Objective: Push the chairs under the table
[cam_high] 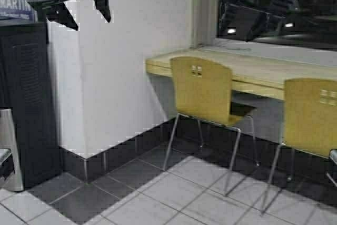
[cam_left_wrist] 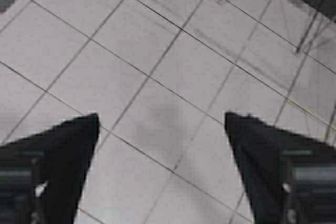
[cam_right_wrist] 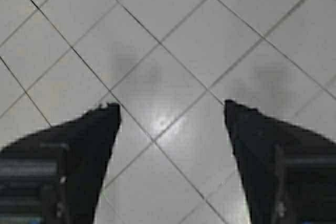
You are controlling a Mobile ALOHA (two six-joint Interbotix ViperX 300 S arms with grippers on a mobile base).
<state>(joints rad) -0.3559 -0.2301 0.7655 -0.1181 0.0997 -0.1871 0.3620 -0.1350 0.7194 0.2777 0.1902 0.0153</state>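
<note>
Two chairs (cam_high: 202,90) (cam_high: 310,114) stood pulled out along the table (cam_high: 253,67) edge; left gripper (cam_left_wrist: 161,124) and right gripper (cam_right_wrist: 172,114) hung spread over floor tiles (cam_right_wrist: 173,35).

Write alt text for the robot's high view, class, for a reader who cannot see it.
Two yellow-tan chairs, the left-hand chair and the right-hand chair, stand on a tiled floor with their backs to the camera, facing a beige table fixed along the wall under a dark window. Both seats sit partly out from the table edge.
</note>
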